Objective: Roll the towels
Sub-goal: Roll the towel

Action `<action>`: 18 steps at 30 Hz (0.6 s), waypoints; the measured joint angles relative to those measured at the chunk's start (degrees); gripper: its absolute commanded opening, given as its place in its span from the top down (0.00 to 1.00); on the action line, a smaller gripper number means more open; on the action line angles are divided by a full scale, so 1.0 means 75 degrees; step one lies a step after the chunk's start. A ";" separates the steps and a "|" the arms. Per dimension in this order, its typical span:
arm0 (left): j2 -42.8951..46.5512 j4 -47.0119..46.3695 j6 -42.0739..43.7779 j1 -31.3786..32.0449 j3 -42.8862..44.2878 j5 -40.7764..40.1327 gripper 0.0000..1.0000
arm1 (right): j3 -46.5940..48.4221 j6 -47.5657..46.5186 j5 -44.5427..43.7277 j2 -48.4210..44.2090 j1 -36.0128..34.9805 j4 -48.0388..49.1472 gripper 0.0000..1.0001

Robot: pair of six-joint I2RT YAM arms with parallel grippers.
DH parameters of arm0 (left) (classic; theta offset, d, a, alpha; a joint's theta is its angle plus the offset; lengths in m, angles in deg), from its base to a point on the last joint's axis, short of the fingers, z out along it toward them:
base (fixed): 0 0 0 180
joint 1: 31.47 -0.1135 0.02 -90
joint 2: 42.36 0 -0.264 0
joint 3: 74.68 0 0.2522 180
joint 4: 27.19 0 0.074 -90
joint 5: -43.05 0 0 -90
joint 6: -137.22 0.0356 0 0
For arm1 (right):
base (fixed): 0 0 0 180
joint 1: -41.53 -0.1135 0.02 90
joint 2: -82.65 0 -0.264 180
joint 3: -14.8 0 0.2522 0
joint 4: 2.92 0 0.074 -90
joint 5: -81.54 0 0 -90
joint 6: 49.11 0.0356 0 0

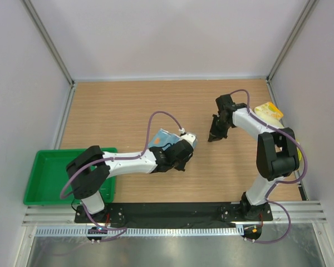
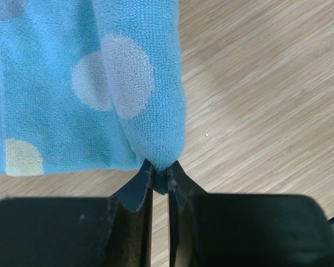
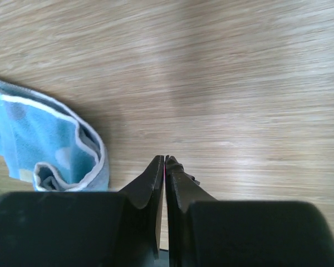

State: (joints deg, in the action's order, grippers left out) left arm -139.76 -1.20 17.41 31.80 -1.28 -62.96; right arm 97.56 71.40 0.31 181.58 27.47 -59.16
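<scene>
Your left fingers [image 2: 151, 177] are clamped shut on a fold of the blue dotted towel [image 2: 72, 83], which lies curled at the middle of the table [image 1: 117, 105]. Your right fingers [image 3: 161, 167] are closed on nothing, near that towel. The yellow towel [image 1: 269, 113] lies at the far right edge.

No writing, label, brand, number or sign can be read in any view. The print on the yellow-cream cloth towel [image 1: 269, 111] at the far right is too small to tell. The light blue polka-dot cloth towel [image 2: 55, 83] carries no letters.

I see open tabletop [image 1: 111, 111] along the far side; blue towel [image 1: 162, 136] blocks centre, green tray [image 1: 44, 178] near-left.
</scene>
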 measured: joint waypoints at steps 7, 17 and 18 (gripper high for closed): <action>0.0000 -0.0283 -0.0204 -0.0134 -0.0058 0.0912 1.00 | -0.0044 -0.0026 -0.0204 -0.0344 0.0085 -0.0029 0.89; -0.0358 -0.1478 -0.1177 -0.1376 -0.0391 0.3643 1.00 | -0.0883 0.0224 0.1244 -0.1376 0.0085 0.1005 0.94; -0.0425 -0.1711 -0.1329 -0.1501 -0.0516 0.3908 1.00 | -0.1049 0.0291 0.1457 -0.1466 0.0085 0.1212 0.94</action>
State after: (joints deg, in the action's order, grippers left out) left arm -142.95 -14.03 7.45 20.54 -5.15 -33.65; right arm 89.69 73.58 11.24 170.59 28.10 -50.07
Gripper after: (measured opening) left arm 0.092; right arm 0.074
